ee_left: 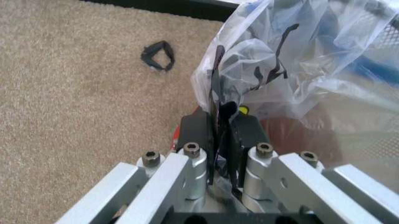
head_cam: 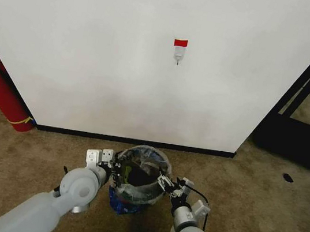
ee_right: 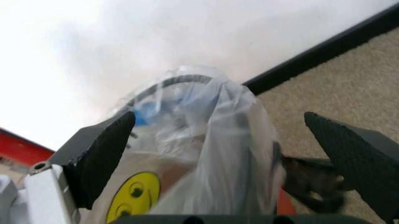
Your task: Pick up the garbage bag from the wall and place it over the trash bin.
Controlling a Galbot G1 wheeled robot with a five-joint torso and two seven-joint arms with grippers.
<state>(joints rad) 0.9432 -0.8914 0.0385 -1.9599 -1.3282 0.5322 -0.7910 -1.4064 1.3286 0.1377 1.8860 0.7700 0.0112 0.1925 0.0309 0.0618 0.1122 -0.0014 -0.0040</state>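
Note:
The garbage bag (head_cam: 150, 153), thin clear plastic with blue print, is draped over the round black mesh trash bin (head_cam: 134, 178) on the carpet below the wall (head_cam: 111, 57). A bare white hook (head_cam: 179, 53) under red tape is on that wall. My left gripper (head_cam: 115, 166) is at the bin's left rim. In the left wrist view its black fingers (ee_left: 196, 128) are shut on a fold of the bag (ee_left: 281, 56). My right gripper (head_cam: 166, 183) is at the right rim. It stands open (ee_right: 218, 119), with the bag (ee_right: 212, 154) and its yellow mark (ee_right: 132, 193) bulging between the spread fingers.
A red fire extinguisher (head_cam: 3, 96) leans against the wall at the left. A black frame (head_cam: 303, 97) stands at the right past the wall's end. A small dark scrap (ee_left: 159, 55) lies on the carpet near the bin, and a black baseboard (head_cam: 139, 142) runs behind it.

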